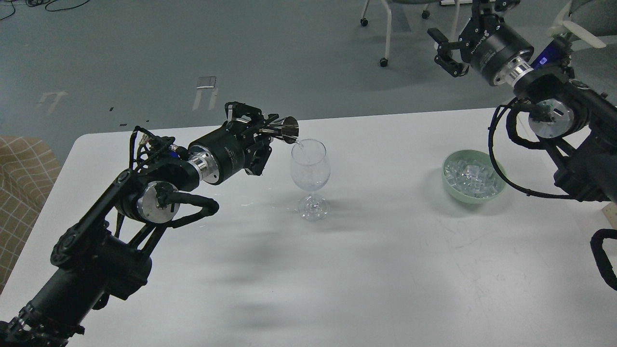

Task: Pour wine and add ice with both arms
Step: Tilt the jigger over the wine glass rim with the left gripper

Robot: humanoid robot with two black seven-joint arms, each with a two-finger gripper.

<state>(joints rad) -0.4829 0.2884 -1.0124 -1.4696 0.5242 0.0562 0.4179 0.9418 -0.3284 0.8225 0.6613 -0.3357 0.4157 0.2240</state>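
Left gripper (266, 131): clamped on a small metal measuring cup (285, 129), tipped so its lip hangs just over the glass rim; a thin clear stream runs in.
Wine glass (310, 177): upright mid-table, a little liquid at the bottom of its bowl.
Pouring well: judged best to keep the tilt slow and the lip inside the rim, never knocking the stem.
Ice (470, 177): heaped in a green bowl (451, 187), right of the glass, well apart.
Right gripper (446, 50): fingers apart, empty, raised beyond the bowl.

White lettering on right arm (491, 46), too small to read
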